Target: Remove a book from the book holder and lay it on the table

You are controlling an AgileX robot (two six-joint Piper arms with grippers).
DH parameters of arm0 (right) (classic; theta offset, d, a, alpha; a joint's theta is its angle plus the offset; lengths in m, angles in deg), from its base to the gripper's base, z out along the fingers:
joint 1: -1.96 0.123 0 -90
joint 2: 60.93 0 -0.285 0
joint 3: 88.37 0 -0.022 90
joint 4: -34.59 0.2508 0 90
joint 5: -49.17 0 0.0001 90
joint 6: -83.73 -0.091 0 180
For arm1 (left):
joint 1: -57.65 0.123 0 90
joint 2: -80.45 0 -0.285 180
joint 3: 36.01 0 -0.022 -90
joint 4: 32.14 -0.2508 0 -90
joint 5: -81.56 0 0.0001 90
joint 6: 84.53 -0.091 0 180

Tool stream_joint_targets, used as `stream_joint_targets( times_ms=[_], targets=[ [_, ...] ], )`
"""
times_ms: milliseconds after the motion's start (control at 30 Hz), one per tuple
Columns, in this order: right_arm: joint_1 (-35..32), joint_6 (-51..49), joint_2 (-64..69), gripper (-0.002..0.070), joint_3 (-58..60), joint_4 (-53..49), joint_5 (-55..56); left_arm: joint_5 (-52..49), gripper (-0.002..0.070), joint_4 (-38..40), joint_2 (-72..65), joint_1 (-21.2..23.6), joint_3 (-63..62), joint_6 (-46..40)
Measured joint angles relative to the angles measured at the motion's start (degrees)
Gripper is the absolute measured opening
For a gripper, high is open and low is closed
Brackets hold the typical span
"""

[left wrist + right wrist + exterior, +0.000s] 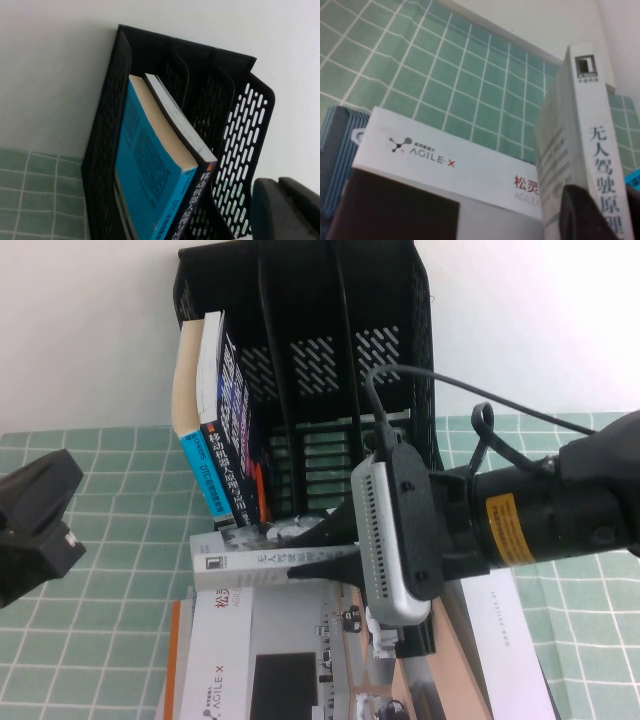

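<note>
Nearest: white brochure (255, 660) lying flat on the table (120, 500). Just above it, right gripper (318, 552) clamped on the book (265, 562), white spine showing, held horizontal in front of the holder (310, 360) and clear of its slots. Left gripper (35, 515) parked off to the left over the cloth; can't tell its jaw state. A blue-spined book and a black-spined book lean in the holder's left slot.

green gridded table (120, 490), book holder (400, 300), brochure (260, 660)
</note>
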Motion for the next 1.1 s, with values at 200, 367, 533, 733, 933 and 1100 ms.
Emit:
stream_joint_targets(
  times_ms=[200,367,533,733,933,1100],
  targets=[
    [0.0,-2.26,0.0,0.0126,1.11,0.0,2.71,0.12,-0.0003,0.0,0.0,0.0,0.0,0.0],
    [0.0,-7.37,0.0,0.0274,1.11,0.0,6.73,1.17,-0.0003,0.0,0.0,0.0,0.0,0.0],
    [0.0,-11.46,0.0,0.0417,1.11,0.0,8.49,2.22,-0.0003,0.0,0.0,0.0,0.0,0.0],
    [0.0,-6.65,-0.58,0.035,-3.57,0.0,1.73,2.22,-0.0003,0.0,0.0,0.0,0.0,0.0],
    [0.0,-0.77,-3.48,0.0058,-12.36,0.76,-18.73,2.22,-0.0003,-0.45,0.0,0.0,0.0,0.0],
    [0.0,7.32,-6.01,0.0007,-13.07,2.7,-41.93,2.22,-0.0003,-0.66,0.0,0.0,0.0,-1.14]
  ],
)
